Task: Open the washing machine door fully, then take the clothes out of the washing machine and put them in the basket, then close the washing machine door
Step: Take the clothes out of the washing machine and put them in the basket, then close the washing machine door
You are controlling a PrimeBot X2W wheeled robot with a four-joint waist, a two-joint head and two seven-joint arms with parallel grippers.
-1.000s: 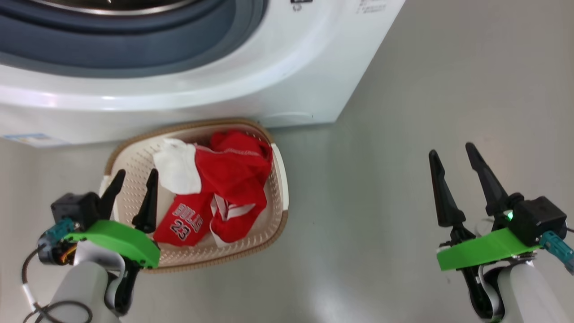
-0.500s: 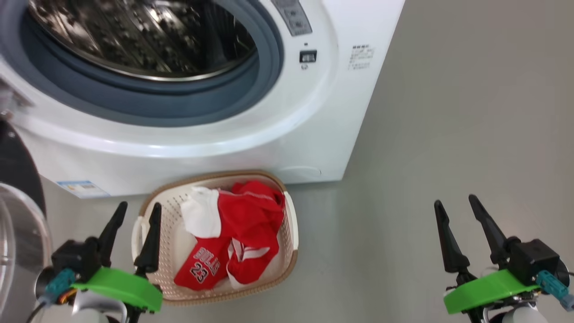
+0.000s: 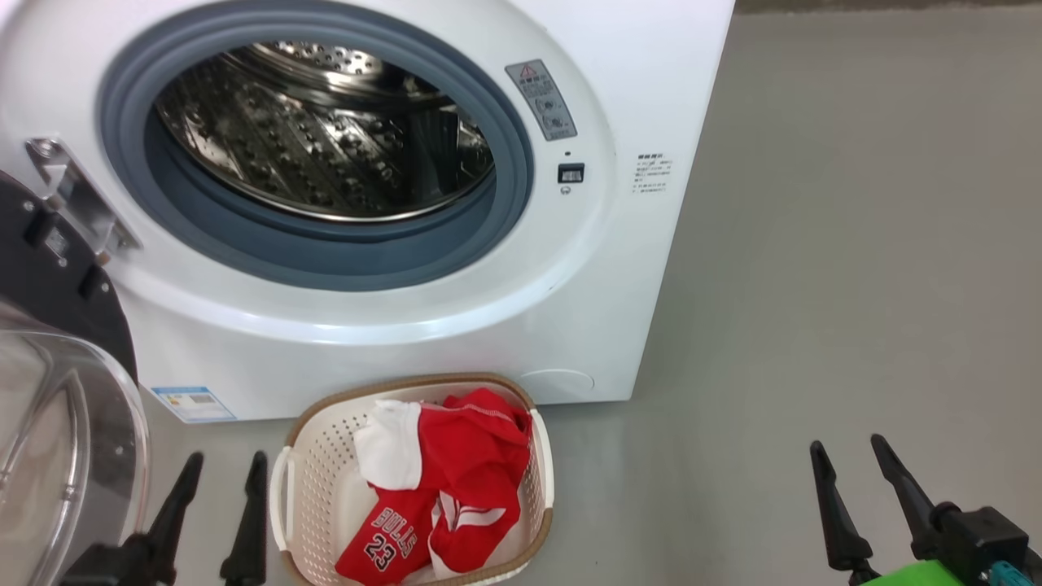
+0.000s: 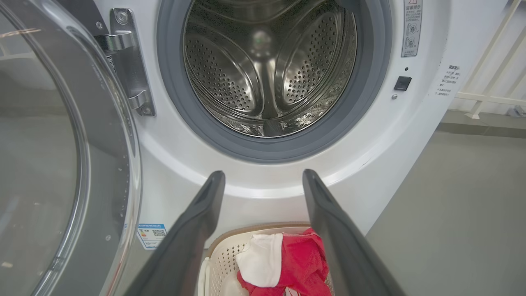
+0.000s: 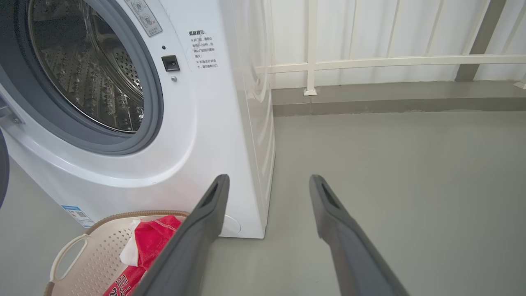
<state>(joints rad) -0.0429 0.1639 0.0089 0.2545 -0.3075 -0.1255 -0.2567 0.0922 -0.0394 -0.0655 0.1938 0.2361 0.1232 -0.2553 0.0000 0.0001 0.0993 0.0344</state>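
The washing machine door [image 3: 65, 382] is standing swung wide on its steel hinge [image 3: 73, 195] at the left side of the washing machine [image 3: 570, 268], its clear glass bowl bulging just beside the left gripper [image 3: 226, 460]. It is likely to behave as a stiff, fairly weighty piece swinging only about that hinge, with glossy plastic and smooth glass offering little to pinch. Pushing flat against the ring's free edge, far from the hinge, is probably going to give the best leverage, and a firm last press is likely needed for the latch to catch. The steel drum [image 3: 326, 138] is looking empty in the left wrist view, while the clothes [image 3: 456, 472], soft red and white garments, are lying heaped in the basket [image 3: 313, 480] on the floor [image 3: 814, 285] just in front of the machine, so closing appears to be the step in hand. Both grippers are hovering low with fingers spread apart and holding nothing, the right gripper [image 3: 847, 446] well apart from the door.
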